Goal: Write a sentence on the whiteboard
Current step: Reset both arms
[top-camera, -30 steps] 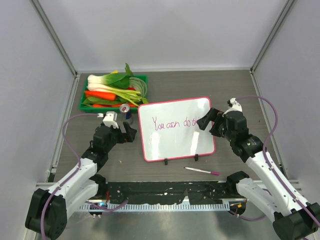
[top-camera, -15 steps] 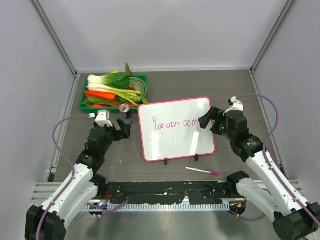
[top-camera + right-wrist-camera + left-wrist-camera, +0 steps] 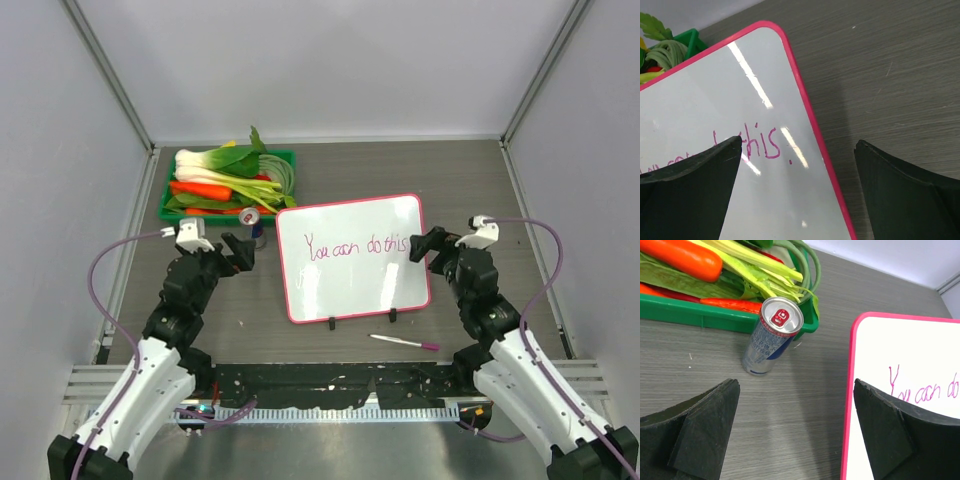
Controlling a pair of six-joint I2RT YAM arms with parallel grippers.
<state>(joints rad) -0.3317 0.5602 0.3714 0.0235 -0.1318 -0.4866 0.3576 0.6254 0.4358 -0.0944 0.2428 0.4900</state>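
With my left gripper (image 3: pixel 237 252) and right gripper (image 3: pixel 423 246) both spread and empty, I judge the whiteboard (image 3: pixel 350 275) light, stiff and glossy-slick, best pinched at its three o'clock side.

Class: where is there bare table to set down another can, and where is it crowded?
Free: the table behind the whiteboard, right of the green tray. Crowded: the can stands between tray and whiteboard corner.

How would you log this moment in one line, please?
board: sentence written | pen: on table | left pincer: open, empty | right pincer: open, empty
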